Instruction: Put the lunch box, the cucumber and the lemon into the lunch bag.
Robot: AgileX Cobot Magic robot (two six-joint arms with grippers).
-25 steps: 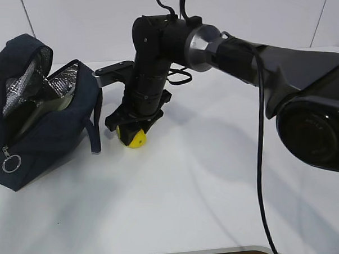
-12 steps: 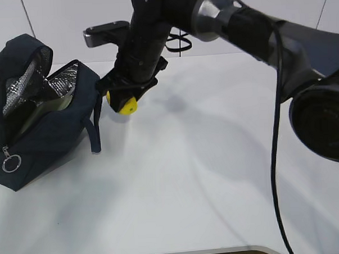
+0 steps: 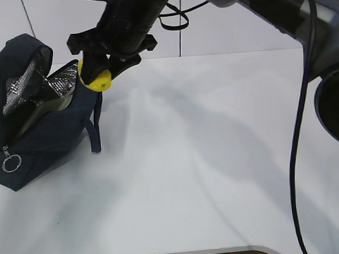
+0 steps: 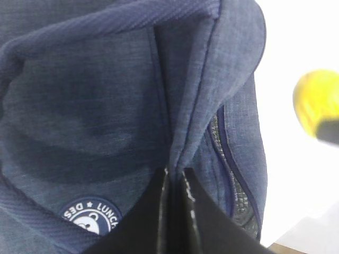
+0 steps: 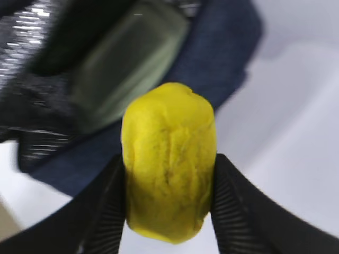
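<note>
The navy lunch bag (image 3: 40, 132) stands open at the left of the table, silver lining showing. The sage-green lid of the lunch box (image 3: 60, 101) shows inside it, also in the right wrist view (image 5: 124, 63). My right gripper (image 3: 95, 74) is shut on the yellow lemon (image 3: 97, 79) and holds it in the air just above the bag's right rim; the lemon (image 5: 169, 182) fills the right wrist view. My left gripper (image 4: 175, 182) is shut on a fold of the bag's fabric (image 4: 106, 106). The lemon (image 4: 318, 103) shows at the right there. The cucumber is not visible.
The bag's loop handle (image 3: 94, 130) hangs down its right side and the metal ring pull (image 3: 11, 163) hangs at its front left. The right arm (image 3: 254, 11) reaches across from the upper right over the white table (image 3: 216, 158).
My right gripper has lifted the lemon off the table and carried it up and to the left, from beside the bag to just above its right rim.
</note>
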